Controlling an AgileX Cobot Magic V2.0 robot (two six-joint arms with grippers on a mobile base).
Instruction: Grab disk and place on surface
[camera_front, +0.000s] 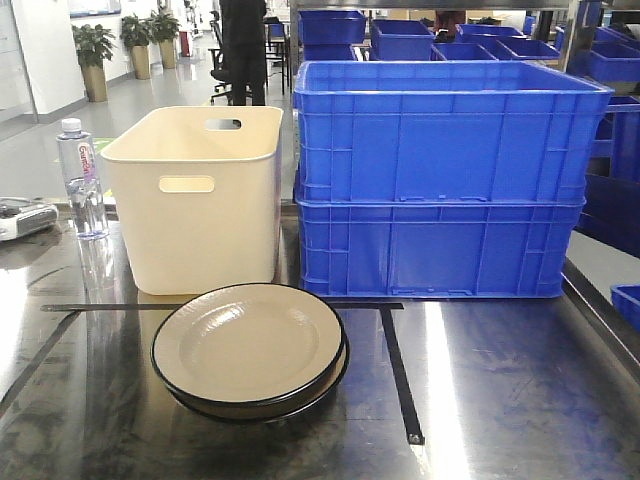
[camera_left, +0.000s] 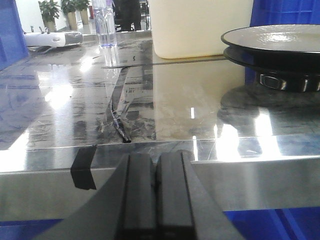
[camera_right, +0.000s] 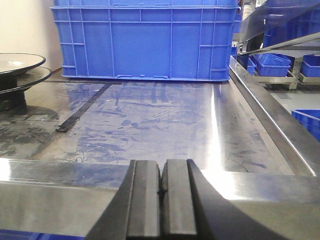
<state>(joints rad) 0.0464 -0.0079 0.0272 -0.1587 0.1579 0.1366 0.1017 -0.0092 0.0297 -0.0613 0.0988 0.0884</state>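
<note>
The disk (camera_front: 248, 345) is a cream plate with a black rim, stacked on a second plate (camera_front: 318, 392) of the same kind near the front middle of the surface (camera_front: 500, 380), a shiny steel tabletop. The stack shows at the upper right of the left wrist view as the disk (camera_left: 272, 40), raised on a small metal piece (camera_left: 280, 81), and at the left edge of the right wrist view as the disk (camera_right: 20, 62). My left gripper (camera_left: 157, 160) and right gripper (camera_right: 163, 167) are both shut and hold nothing, above the table's front edge. Neither shows in the front view.
A cream bin (camera_front: 195, 195) stands behind the plates. Two stacked blue crates (camera_front: 440, 180) stand to its right. A water bottle (camera_front: 80, 180) and a grey device (camera_front: 25, 215) sit at the back left. Black tape lines (camera_front: 400, 375) cross the steel.
</note>
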